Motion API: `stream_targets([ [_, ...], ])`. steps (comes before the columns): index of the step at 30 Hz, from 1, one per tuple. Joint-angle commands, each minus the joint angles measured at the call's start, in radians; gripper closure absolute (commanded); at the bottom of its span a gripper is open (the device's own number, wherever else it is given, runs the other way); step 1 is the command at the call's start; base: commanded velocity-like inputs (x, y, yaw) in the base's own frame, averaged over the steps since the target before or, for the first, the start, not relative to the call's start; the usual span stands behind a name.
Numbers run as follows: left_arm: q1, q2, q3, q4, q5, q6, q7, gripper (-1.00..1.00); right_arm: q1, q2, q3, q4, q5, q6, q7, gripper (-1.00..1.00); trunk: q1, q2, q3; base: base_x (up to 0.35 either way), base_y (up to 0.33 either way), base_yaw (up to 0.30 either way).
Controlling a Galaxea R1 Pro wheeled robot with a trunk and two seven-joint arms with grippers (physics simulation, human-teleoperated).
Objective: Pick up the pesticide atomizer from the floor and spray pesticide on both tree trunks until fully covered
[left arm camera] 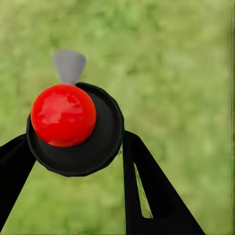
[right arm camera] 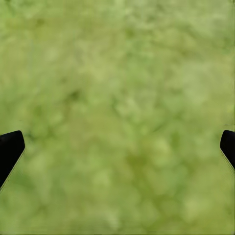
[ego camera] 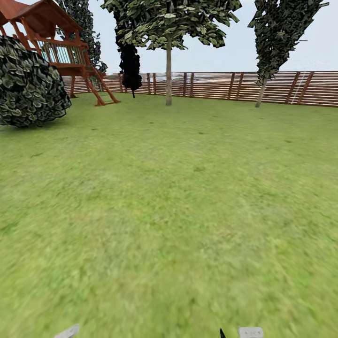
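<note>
1. Head view: the garden's lawn (ego camera: 178, 202) stretched away to a brown slatted fence (ego camera: 281, 87) across the far side. In front of the fence stood a slim, pale-trunked tree (ego camera: 168, 70). A second thin-trunked tree (ego camera: 263, 89) leaned just before the fence further right, and a dark narrow tree (ego camera: 130, 65) stood against the fence to the left. At the fence's left end was a wooden play tower (ego camera: 61, 51) with a sloped roof and slanted legs. A big round bush (ego camera: 28, 84) sat on the grass nearer the camera than the fence. Two small grey parts (ego camera: 251, 332) showed at the picture's lower edge, too cropped to identify.

2. Left wrist view: the left gripper (left arm camera: 76, 139) was pinched on the pesticide atomizer (left arm camera: 100, 147). One black finger (left arm camera: 147, 186) touched its dark round body on one side and the other finger touched the opposite side. Seen end-on, the bottle showed a glossy red dome (left arm camera: 63, 115) on the dark body, and a light grey tip (left arm camera: 69, 64) pointed away from the fingers. Blurred grass lay behind it, and the fence was out of the picture.

3. Right wrist view: the right gripper (right arm camera: 117, 147) was spread wide. Only its two black fingertips (right arm camera: 10, 147) showed, at opposite edges, with nothing between them but blurred green grass (right arm camera: 117, 98).
</note>
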Motion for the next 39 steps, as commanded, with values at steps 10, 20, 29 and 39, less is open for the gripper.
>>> stream_targets([
  [10, 0.000, 0.000, 0.000, 0.000, 0.000, 0.000, 0.001, 1.00, 0.000, 0.000, 0.000, 0.000, 0.000, 0.000, 0.000, -1.00, 0.000, 0.000, 0.000, 0.341, 0.000, 0.000],
  [20, 0.000, 0.000, 0.000, 0.000, 0.000, 0.000, 0.001, 1.00, 0.000, 0.000, 0.000, 0.000, 0.000, 0.000, 0.000, -1.00, 0.000, 0.000, 0.000, 0.341, 0.000, 0.000],
  [29, 0.000, 0.000, 0.000, 0.000, 0.000, 0.000, 0.001, 1.00, 0.000, 0.000, 0.000, 0.000, 0.000, 0.000, 0.000, -1.00, 0.000, 0.000, 0.000, 0.341, 0.000, 0.000],
  [39, 0.000, 0.000, 0.000, 0.000, 0.000, 0.000, 0.001, 1.00, 0.000, 0.000, 0.000, 0.000, 0.000, 0.000, 0.000, -1.00, 0.000, 0.000, 0.000, 0.341, 0.000, 0.000],
])
